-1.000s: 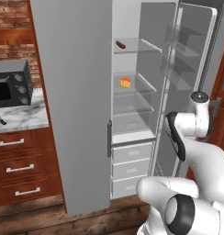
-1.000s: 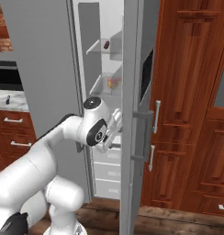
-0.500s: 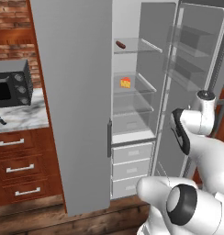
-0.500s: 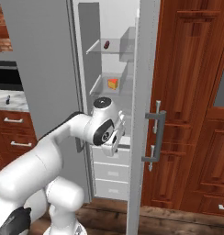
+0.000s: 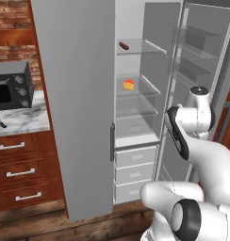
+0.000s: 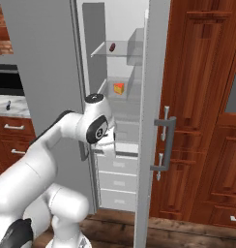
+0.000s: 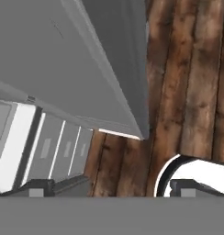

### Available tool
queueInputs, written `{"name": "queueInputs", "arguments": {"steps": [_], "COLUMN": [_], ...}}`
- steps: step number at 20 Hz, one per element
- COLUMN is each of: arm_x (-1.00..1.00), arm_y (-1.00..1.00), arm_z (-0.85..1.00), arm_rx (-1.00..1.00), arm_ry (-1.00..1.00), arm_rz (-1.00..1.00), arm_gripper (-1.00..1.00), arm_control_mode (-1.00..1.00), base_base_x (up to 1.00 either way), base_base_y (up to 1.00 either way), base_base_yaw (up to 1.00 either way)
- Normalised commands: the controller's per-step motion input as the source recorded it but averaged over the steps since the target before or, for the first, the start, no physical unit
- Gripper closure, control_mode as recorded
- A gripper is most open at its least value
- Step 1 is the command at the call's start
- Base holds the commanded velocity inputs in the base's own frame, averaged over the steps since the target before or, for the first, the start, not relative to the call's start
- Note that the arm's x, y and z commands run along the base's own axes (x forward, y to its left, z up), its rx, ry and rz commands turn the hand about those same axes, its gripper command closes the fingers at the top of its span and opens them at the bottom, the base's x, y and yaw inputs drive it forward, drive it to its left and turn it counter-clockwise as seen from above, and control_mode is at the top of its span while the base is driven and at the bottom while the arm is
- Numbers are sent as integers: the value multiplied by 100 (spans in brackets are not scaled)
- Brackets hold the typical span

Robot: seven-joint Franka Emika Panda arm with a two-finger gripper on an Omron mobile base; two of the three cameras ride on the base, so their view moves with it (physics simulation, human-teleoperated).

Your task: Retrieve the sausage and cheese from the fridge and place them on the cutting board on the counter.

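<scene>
Small dark red-brown sausage (image 5: 124,45) lying on the top glass shelf of the open grey fridge (image 5: 74,94); yellow-orange cheese (image 5: 129,84) wedge on the shelf below. No legible writing anywhere. Gripper (image 7: 111,186) jaws spread wide, empty, pointed down at the floor.

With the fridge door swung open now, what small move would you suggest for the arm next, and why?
Probably raise the open gripper out of its floor-facing pose and aim it into the fridge. It holds nothing, while the sausage lies on the top shelf and the cheese on the shelf below.
</scene>
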Motion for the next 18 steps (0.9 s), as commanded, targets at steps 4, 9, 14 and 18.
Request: {"name": "queueInputs", "arguments": {"steps": [4,9,14,18], "arm_x": [-16,0,15,15], "arm_y": [44,47,55,56], "arm_z": [-3,-4,-10,-8], "arm_rx": [-32,-31,-29,-25], "arm_ry": [0,0,2,2], "arm_rz": [69,54,36,37], "arm_gripper": [-100,-100,-100,-100], "arm_control_mode": [-100,-100,-100,-100], "base_base_x": [0,0,0,0], "base_base_y": [0,0,0,0], "base_base_yaw": [0,0,0,0]}}
